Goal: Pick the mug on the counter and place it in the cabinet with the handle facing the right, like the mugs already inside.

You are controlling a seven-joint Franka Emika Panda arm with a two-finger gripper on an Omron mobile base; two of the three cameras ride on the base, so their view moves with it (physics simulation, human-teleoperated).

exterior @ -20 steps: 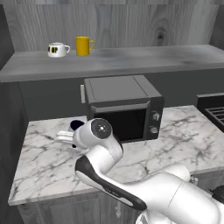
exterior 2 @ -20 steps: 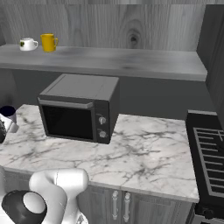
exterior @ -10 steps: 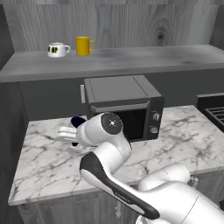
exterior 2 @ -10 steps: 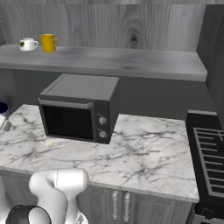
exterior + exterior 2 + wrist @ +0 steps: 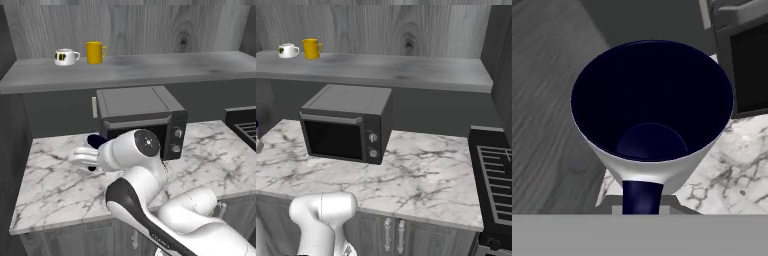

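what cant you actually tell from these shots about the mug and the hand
- Finger state: in the hand view the fingertips show on either side of the mug's handle, but grip cannot be confirmed.
- Mug body: in the left base view the arm's white wrist covers most of the mug.
- Hand: pale and blurred there, jaws unreadable.
- Contact with the counter: hidden.

Three cups: one navy-lined mug (image 5: 652,125), one yellow mug (image 5: 95,52), one white cup (image 5: 64,56); one microwave (image 5: 347,123).

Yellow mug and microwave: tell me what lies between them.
In the left base view, the cabinet shelf lies between the yellow mug above and the microwave below, then bare dark wall.
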